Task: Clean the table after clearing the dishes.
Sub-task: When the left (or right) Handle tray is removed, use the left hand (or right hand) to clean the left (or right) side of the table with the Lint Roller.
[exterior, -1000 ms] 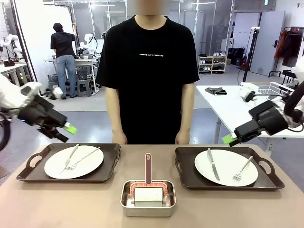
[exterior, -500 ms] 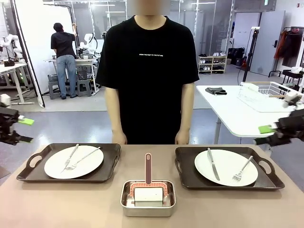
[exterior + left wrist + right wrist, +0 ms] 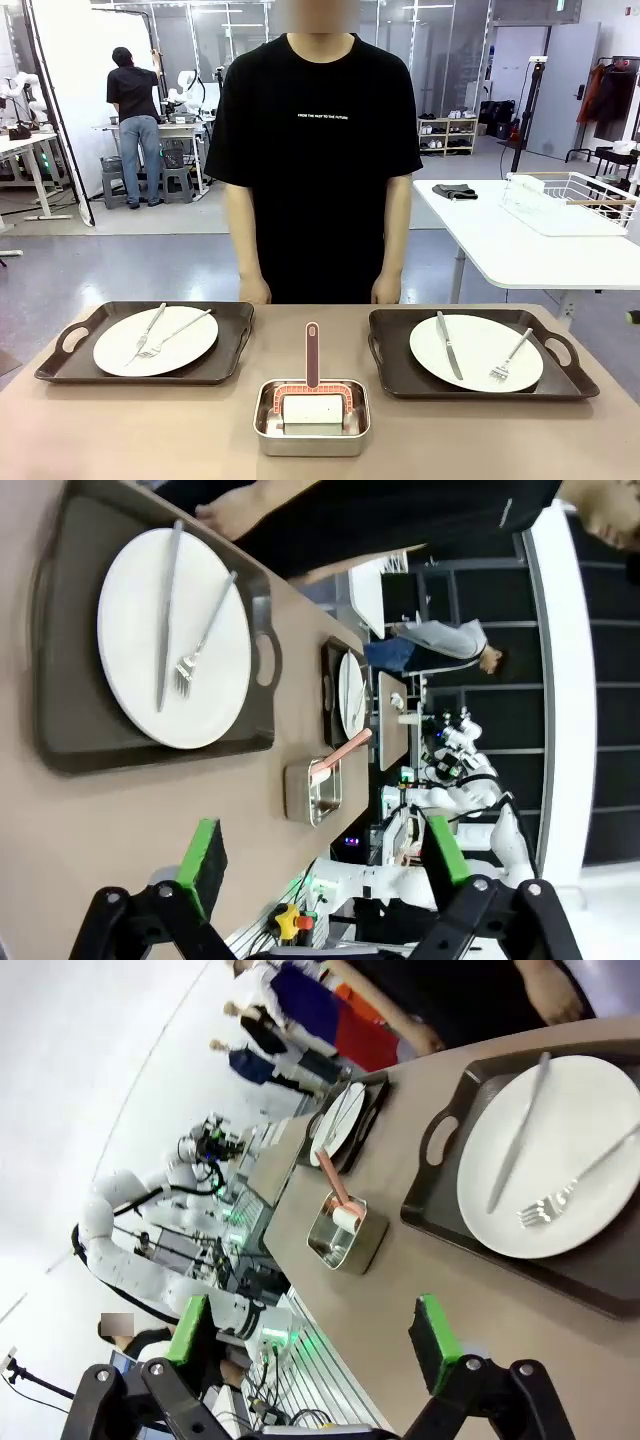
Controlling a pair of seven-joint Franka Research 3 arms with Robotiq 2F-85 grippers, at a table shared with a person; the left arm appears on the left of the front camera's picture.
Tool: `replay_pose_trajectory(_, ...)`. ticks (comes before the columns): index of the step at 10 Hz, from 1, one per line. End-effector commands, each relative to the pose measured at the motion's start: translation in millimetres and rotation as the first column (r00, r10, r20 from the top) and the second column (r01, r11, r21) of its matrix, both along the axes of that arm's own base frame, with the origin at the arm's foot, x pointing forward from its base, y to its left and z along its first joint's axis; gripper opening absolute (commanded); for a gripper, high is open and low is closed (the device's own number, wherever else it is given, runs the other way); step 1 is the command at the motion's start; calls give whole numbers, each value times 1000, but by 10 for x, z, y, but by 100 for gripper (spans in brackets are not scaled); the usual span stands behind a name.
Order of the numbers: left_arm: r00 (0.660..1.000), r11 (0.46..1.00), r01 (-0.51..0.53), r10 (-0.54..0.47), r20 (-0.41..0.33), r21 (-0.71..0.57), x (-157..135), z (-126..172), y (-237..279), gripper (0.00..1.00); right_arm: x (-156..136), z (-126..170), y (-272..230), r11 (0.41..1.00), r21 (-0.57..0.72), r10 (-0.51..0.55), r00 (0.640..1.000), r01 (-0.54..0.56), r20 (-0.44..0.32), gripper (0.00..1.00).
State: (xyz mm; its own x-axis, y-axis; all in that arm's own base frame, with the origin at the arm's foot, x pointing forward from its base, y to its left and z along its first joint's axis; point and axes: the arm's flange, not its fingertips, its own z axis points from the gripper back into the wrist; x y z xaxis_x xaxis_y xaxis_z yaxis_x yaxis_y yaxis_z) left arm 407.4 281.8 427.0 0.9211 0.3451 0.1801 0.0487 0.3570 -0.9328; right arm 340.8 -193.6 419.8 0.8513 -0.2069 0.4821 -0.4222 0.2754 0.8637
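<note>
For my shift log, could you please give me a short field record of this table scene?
table: beige, dishes not yet cleared
left plate: on left tray, bearing knife and fork
right plate: on right tray, bearing knife and fork
steel pan: front centre, holds pink-handled cleaning tool
person: stands at far edge
left pincer: open, empty
right pincer: open, empty

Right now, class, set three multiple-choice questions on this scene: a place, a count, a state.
1. Where is the steel pan? A between the left tray and the right tray; B on the left tray; C on the right tray.
2. How many white plates? A one; B two; C three.
3. The left gripper is: A open, empty; B shut on a plate; C shut on the pan.
Key: A, it stands on the table between them; B, one per tray; A, its pads stand apart, nothing between.
</note>
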Motion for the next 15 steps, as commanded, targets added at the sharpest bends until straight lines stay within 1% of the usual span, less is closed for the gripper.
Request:
replay_pose_trajectory(1,997,999,44,-44,-57,-5,-74,36,136,100,-62,-119,-162,1000,16,-10,1000,10,11,100)
replay_pose_trajectory(2,996,998,59,-58,-65,16,-106,72,133,100,-90,-156,-194,1000,-3,7,1000,-7,6,100)
replay_pose_trajectory(3,995,997,73,-71,-74,35,-69,98,68,100,-68,-171,-195,1000,-3,-1,1000,1,4,100)
replay_pose_trajectory(4,999,1000,15,-15,-39,10,-116,-52,127,100,-112,-148,-195,999,17,-35,999,36,-15,100)
replay_pose_trajectory(15,999,1000,15,-15,-39,10,-116,-52,127,100,-112,-148,-195,999,17,-35,999,36,-15,100)
